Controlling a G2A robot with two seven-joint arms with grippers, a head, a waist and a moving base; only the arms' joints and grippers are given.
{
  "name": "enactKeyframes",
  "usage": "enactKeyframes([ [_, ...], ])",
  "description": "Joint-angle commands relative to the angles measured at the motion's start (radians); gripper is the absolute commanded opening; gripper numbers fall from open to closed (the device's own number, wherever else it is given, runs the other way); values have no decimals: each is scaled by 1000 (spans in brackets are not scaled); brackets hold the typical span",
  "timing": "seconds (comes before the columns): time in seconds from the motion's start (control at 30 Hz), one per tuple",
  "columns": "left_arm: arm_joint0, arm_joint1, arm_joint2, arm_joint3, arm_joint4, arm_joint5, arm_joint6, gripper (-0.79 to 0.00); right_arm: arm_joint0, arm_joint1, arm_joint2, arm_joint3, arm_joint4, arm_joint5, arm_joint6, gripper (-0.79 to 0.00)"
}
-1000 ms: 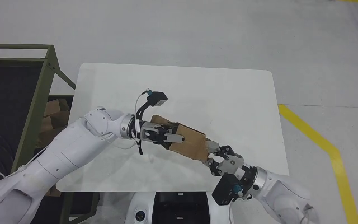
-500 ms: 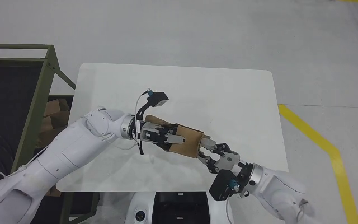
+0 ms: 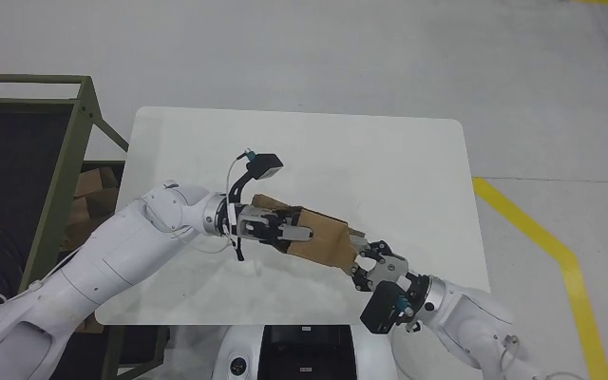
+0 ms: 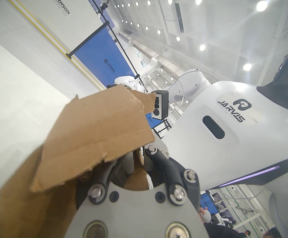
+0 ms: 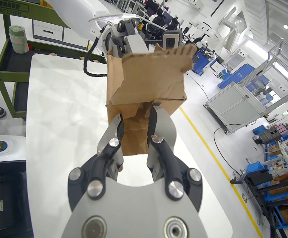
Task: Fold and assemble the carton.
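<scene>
A: Carton [image 3: 328, 245] held over the table [image 3: 380, 161]; left tool [image 3: 296, 231] clamped on one end, right tool [image 5: 136, 119] half open at the ragged flap [image 5: 135, 139].
B: Risk: a crooked push could buckle or tear that flap.

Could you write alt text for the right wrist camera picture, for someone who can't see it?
A brown cardboard carton, flaps loose, is held over a white table. The right gripper, open, straddles its near flap; the other arm holds the far end.
</scene>
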Motion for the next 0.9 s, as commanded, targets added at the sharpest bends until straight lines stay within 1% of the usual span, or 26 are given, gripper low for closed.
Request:
enactKeyframes([
  [0.0, -1, 1, 1, -1, -2, -2, 2, -785, -3, 0, 3, -1, 1, 0, -2, -573],
  [0.13, -5, 3, 8, -4, -1, -3, 3, -785, 0, 0, 2, -3, 1, -6, -2, -560],
  [0.53, -19, 2, 30, -2, 1, -19, 19, -785, 61, -9, -39, 26, 22, -42, 3, -570],
  [0.87, -27, 8, 51, -11, 25, -60, 60, -785, 89, -11, -52, 62, 39, -86, -62, -566],
])
